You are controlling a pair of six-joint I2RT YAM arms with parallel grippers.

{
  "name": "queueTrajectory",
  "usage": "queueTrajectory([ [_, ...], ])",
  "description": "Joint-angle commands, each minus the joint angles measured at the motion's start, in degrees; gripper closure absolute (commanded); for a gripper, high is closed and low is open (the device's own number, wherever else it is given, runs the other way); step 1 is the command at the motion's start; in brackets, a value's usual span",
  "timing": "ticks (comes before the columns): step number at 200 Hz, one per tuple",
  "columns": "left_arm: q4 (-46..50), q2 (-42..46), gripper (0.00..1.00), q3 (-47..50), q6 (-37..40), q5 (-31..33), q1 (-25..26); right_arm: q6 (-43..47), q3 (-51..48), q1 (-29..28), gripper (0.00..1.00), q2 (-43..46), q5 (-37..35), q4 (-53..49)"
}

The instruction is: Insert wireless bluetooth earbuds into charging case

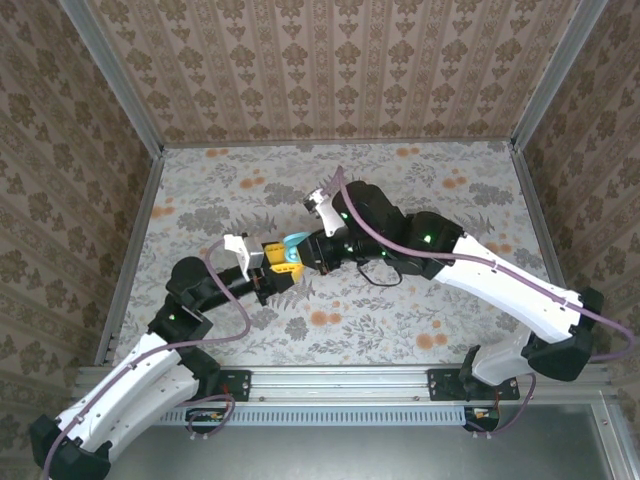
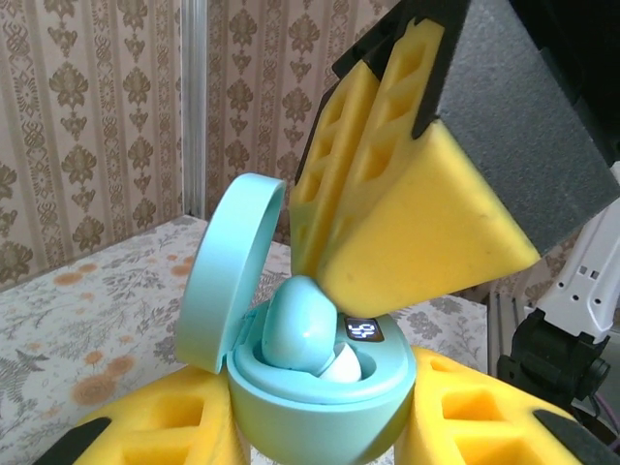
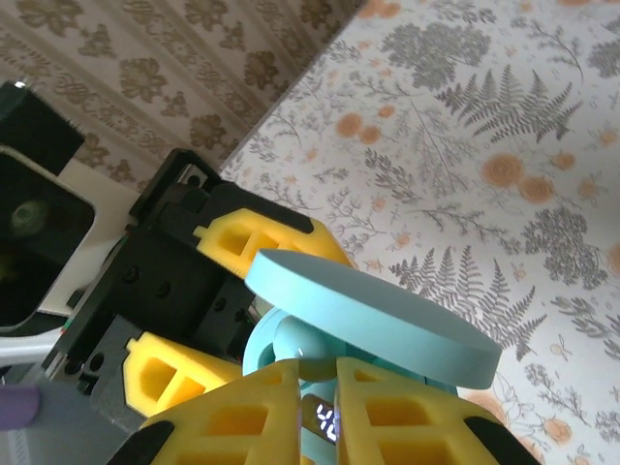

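From above, the left gripper (image 1: 272,265) clamps the teal charging case (image 1: 290,256) just left of frame centre, and the right gripper (image 1: 308,250) meets it from the right over the floral table (image 1: 420,180). In the left wrist view the case sits at bottom centre between yellow pads (image 2: 145,426), its lid (image 2: 228,276) swung up to the left. A teal earbud (image 2: 302,325) lies tilted in its well, white tip showing, seemingly not fully seated. The right gripper's fingers (image 2: 407,223) are slightly apart, tips on the bud; whether they pinch it I cannot tell. In the right wrist view the lid crosses mid-frame above those fingers. The push should probably be gentle and straight into the well, with the case held steady and the fingers clear of the lid.
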State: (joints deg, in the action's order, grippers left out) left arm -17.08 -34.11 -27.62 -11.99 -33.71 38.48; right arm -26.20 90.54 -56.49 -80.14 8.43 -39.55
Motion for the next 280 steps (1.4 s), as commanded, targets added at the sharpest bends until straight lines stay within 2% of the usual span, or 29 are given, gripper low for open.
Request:
queueTrajectory([
  [1,-5.7,0.9,0.77,-0.5,-0.9,-2.7,-0.1,5.9,-2.0,0.4,0.84,2.6,3.0,4.0],
  [11,-5.8,0.7,0.77,-0.6,-1.1,-4.5,-0.1,7.2,-2.4,0.5,0.84,3.0,3.6,4.5],
  [56,-5.8,0.4,0.77,-0.9,-1.5,-5.3,-0.1,10.7,-4.4,0.5,0.84,4.2,6.2,6.8],
  [109,-5.4,-0.4,0.77,-1.6,-1.5,-6.1,-0.1,10.8,-1.6,0.9,0.76,2.6,5.8,3.1],
  [148,-5.3,-0.7,0.77,-1.8,-1.5,-6.4,-0.1,11.3,-1.0,1.9,0.77,2.4,6.3,1.7],
  [195,-4.1,-0.6,0.77,-1.7,-1.1,-5.8,-0.1,9.8,0.6,2.6,0.71,3.7,7.6,0.9],
  [242,-4.9,-0.8,0.77,-1.4,-1.6,-5.9,-0.2,7.8,3.3,3.4,0.69,7.3,7.2,-0.4],
  [280,-5.1,-1.0,0.77,-1.9,-1.7,-6.3,-0.2,6.1,5.9,5.6,0.63,5.5,5.6,-1.5],
])
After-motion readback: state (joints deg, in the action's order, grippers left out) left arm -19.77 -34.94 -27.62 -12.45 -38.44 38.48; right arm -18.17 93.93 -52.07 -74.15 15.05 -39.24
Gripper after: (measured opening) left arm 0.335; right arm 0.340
